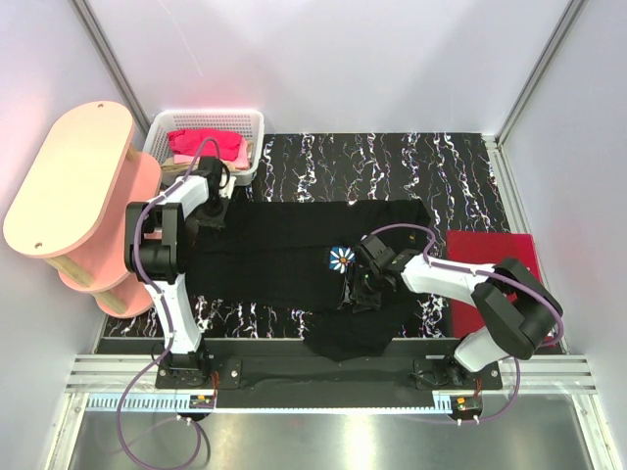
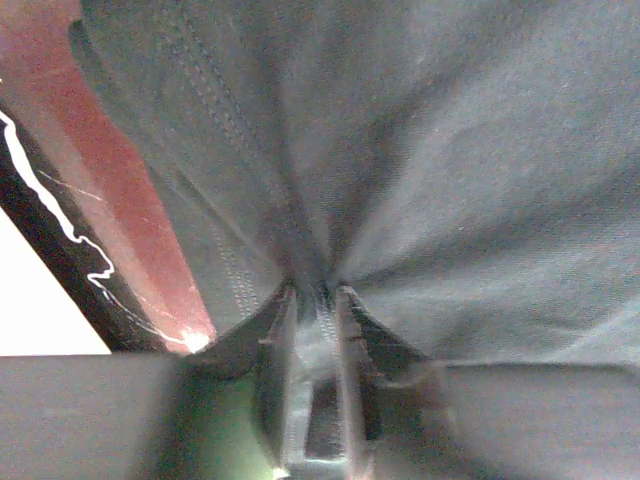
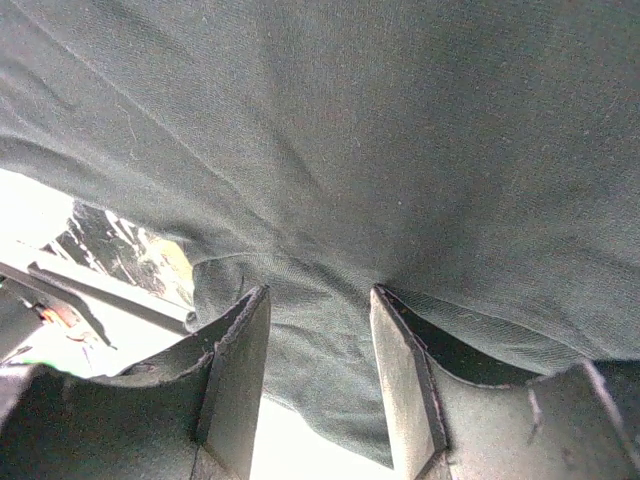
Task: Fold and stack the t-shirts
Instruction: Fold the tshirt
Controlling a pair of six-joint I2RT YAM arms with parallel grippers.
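Cloth of black t-shirt [image 1: 284, 257] pinched in clenched left end effector [image 2: 315, 292]; right end effector [image 3: 320, 296] half-spread against it, grip unclear

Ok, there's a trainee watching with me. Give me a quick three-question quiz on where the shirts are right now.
1. True or false: the dark red t-shirt lies folded to the right of the spread-out black t-shirt.
2. Where is the bright pink t-shirt?
A. on the pink shelf
B. in the white basket
C. on top of the dark red t-shirt
3. Fill in the gap: the left gripper is pinching cloth of the ___ t-shirt.

Key: 1 true; 2 B; 3 black.
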